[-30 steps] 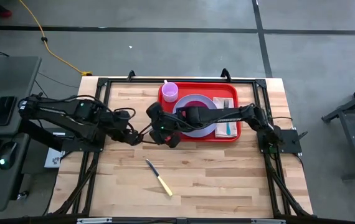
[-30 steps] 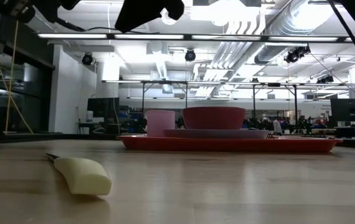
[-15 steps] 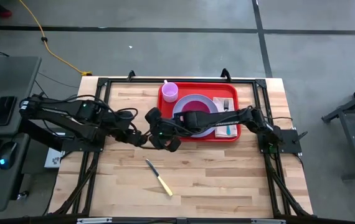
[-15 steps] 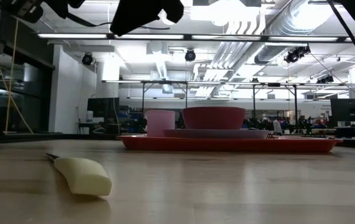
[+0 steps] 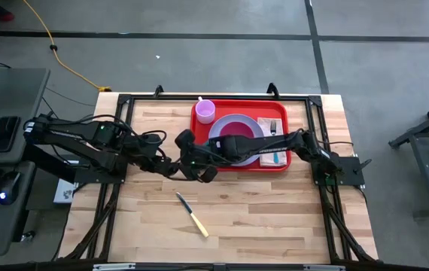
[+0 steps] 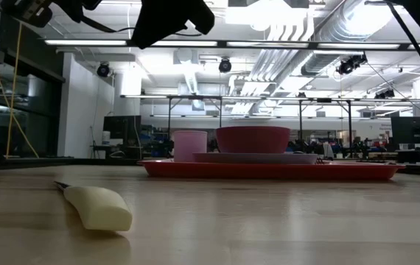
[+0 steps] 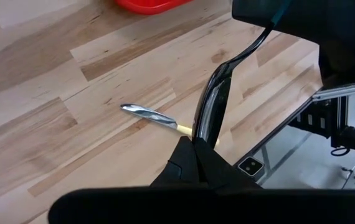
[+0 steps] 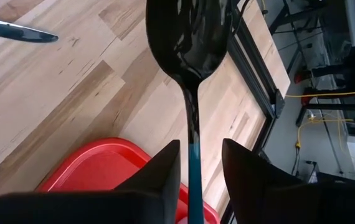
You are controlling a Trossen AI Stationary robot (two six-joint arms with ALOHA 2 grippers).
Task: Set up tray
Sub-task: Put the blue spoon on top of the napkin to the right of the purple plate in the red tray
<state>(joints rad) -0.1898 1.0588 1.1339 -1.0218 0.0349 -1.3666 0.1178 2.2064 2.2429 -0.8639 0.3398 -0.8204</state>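
Observation:
A black spoon (image 8: 187, 37) with a teal handle hangs over the table's middle, between my two grippers. My left gripper (image 7: 193, 146) is shut on its bowl end. My right gripper (image 8: 199, 171) is open; its fingers stand on either side of the handle, and a gap shows on both sides. In the high view the two grippers meet just left of the red tray (image 5: 199, 154): left (image 5: 174, 167), right (image 5: 190, 159). The tray lies flat at the table's far middle. It carries a pink cup (image 5: 205, 111), a lavender plate (image 5: 254, 126) with a red bowl (image 5: 237, 140), and a napkin (image 5: 269, 156). My left gripper pinches the spoon's bowl (image 7: 203, 121) between its two shut fingers, at the bowl's free edge. The spoon is lifted clear of the table. It rises away from the fingers, and its handle (image 7: 261, 34) reaches to my right gripper.
A knife with a pale yellow handle (image 5: 193, 215) lies flat on the bare wood nearer the table's front edge, below both grippers. A fork (image 5: 272, 126) with a teal handle lies on the napkin. A black frame (image 5: 124, 113) borders the table.

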